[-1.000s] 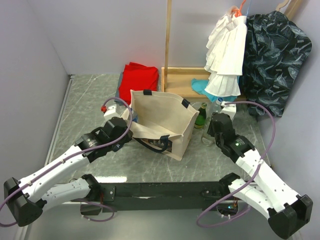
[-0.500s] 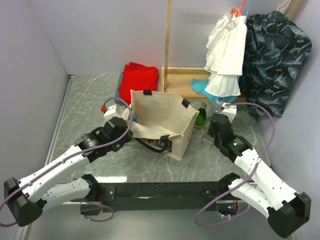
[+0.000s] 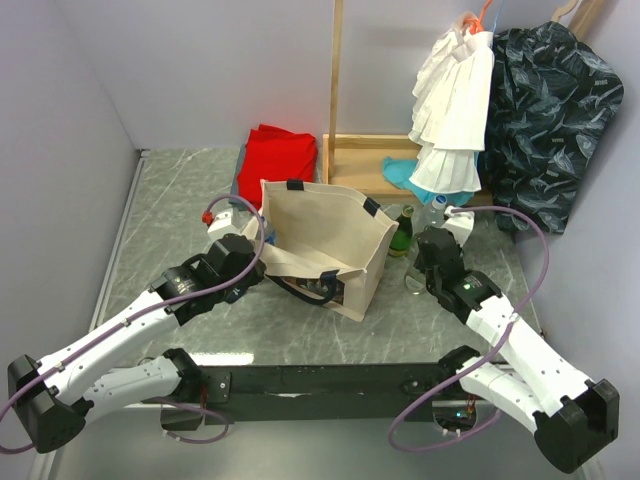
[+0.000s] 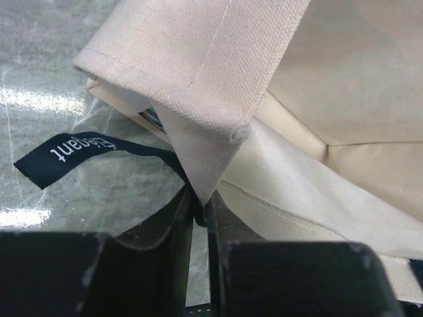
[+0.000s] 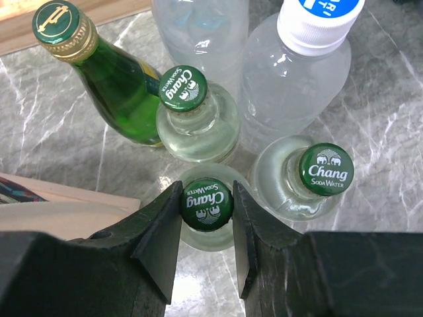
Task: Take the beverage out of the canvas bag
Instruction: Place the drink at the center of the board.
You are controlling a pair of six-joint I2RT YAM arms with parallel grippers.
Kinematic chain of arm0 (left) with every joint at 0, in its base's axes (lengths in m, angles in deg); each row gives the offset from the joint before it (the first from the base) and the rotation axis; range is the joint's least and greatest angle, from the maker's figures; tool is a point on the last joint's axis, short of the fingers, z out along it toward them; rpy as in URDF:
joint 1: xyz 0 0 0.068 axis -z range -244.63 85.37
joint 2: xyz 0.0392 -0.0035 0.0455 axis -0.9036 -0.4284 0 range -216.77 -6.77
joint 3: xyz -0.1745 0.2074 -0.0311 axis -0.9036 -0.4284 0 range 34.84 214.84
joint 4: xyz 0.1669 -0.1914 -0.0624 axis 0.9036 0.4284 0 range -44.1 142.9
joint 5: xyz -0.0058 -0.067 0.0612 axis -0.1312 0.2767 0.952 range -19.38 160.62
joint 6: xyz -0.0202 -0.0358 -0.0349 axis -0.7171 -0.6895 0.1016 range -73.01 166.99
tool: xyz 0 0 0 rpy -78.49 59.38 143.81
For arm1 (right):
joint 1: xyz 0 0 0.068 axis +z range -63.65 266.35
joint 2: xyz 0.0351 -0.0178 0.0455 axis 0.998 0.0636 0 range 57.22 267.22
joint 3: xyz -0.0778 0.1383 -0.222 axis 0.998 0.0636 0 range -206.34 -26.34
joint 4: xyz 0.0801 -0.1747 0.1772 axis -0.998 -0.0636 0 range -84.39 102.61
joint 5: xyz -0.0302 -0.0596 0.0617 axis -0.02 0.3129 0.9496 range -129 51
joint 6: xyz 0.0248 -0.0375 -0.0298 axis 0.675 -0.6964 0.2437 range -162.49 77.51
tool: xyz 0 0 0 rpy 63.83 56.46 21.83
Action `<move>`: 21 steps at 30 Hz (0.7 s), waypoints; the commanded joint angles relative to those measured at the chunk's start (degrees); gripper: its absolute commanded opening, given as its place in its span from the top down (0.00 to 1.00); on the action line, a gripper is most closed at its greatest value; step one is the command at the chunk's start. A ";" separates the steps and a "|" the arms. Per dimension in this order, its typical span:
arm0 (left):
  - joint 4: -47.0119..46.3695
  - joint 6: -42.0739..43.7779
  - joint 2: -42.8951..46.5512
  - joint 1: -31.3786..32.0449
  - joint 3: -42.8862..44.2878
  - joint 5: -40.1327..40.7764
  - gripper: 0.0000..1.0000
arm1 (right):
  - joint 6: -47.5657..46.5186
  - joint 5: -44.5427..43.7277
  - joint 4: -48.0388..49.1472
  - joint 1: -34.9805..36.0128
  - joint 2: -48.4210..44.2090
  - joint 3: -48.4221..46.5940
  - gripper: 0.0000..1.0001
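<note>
canvas bag [image 4: 317, 86]: cropped at top, right | clear bottle [image 5: 198, 39]: cap beyond top edge

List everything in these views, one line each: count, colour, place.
boxy canvas tote bag: one, beige with navy handles, table centre
glass soda-water bottles: three, clear with green caps, right of bag
glass bottle: one, green, beside bag
plastic water bottles: two, clear, behind the soda bottles
folded cloth: one, red, behind bag
wooden stand: one, pale, table's back
crumpled cloth: one, teal, on stand's base
ruffled garment: one, white, hanging back right
patterned shirt: one, dark, hanging far right
marble-look table: one, grey-green
left pincer: black, shut on bag's rim
right pincer: black, shut on nearest soda-water bottle
</note>
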State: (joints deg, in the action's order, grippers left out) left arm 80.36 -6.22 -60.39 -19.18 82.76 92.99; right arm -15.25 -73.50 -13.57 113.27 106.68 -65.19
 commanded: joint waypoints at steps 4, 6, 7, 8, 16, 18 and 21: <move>-0.80 0.92 -0.16 0.16 1.30 -1.45 0.82 | 0.71 -3.21 7.19 -1.08 -1.55 -0.43 1.00; -0.71 0.83 -0.08 0.16 1.30 -1.54 0.82 | -0.17 -1.46 7.28 -1.08 -1.12 -0.87 1.00; -0.79 0.83 -0.08 0.16 1.30 -1.54 0.82 | -0.52 -0.58 7.19 -1.25 -0.76 -1.14 1.00; -0.97 0.83 -0.08 0.16 1.12 -1.63 0.82 | -0.79 0.04 7.02 -1.17 -0.50 -1.49 1.00; -0.97 0.83 -0.43 0.16 1.47 -1.80 0.82 | -0.88 1.37 2.53 -1.08 3.02 -5.62 0.96; -0.88 0.92 -0.51 0.16 1.65 -1.89 0.83 | -0.88 1.45 2.27 -0.99 2.76 -5.80 0.93; -0.88 1.00 -0.78 0.16 2.00 -1.72 0.83 | -1.23 1.72 2.36 -0.99 1.44 -5.53 0.90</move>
State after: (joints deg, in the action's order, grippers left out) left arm 80.29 -6.22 -60.66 -19.18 82.76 92.99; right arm -16.84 -71.20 -14.42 112.66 109.84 -67.60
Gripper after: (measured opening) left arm 0.178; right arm 0.400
